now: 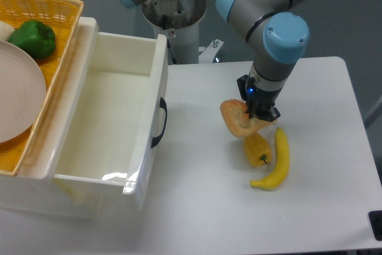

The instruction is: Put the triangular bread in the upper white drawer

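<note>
Golden-orange triangular bread (237,119) clamped in my claw (258,113), tilted; lift clear of yellow pepper (257,148), carry left over open glossy white plastic drawer (156,91).

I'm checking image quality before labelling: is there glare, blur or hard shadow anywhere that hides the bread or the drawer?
Fixed camera: sharp overall, with even, soft lighting; small glare patches on the drawer front lip hide nothing; the bread is crisp, tilted in the gripper, casting only a faint shadow on the table; the jaws' tips merge into dark housing, so they are hard to separate.
</note>
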